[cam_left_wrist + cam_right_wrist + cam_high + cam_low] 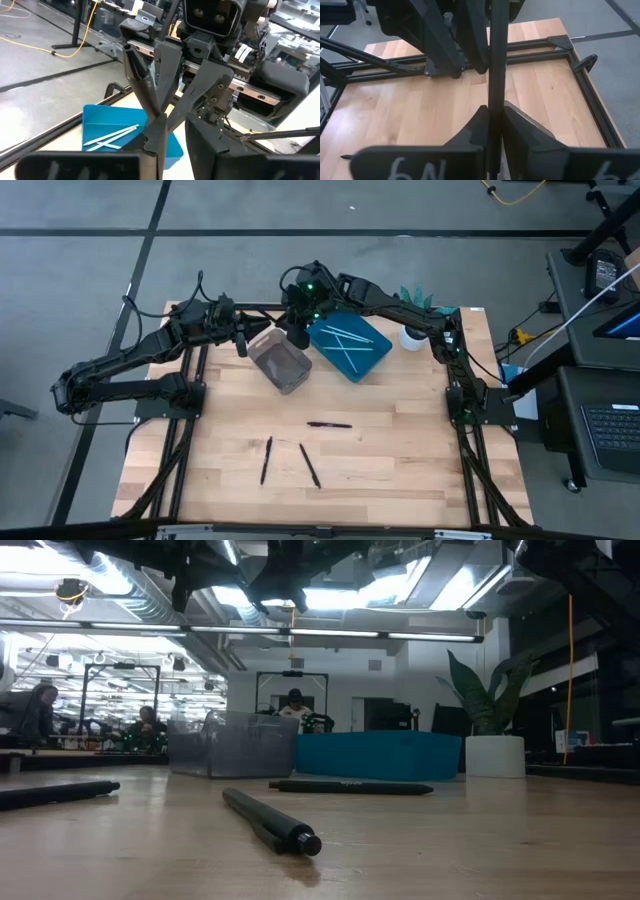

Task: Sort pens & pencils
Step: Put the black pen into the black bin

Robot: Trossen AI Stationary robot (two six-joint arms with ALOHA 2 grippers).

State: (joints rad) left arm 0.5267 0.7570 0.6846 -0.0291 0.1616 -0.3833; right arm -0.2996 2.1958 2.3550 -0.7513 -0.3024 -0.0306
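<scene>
My right gripper (297,335) hangs above the table's far middle, between a clear grey bin (280,362) and a blue tray (348,346), shut on a black stick (496,60). My left gripper (241,340) is open just left of the bin, its fingers close to that stick (142,82). Light blue sticks (345,340) lie flat in the tray. Three black sticks lie flat on the wood: one in the middle (329,424) and two nearer the front edge (266,459) (310,465). My right gripper (495,107) pinches the black stick between its two fingers, at a point on the shaft (495,100) well back from the free end. The stick runs on forward past the fingertips and is lifted clear of the table. Whether my left gripper (175,122) touches the stick, I cannot tell.
A white pot with a green plant (412,335) stands right of the blue tray. Dark frame rails (190,380) (455,380) run along both sides of the wooden table. Bare wood (400,460) lies right of the loose sticks. People sit in the room beyond (40,710).
</scene>
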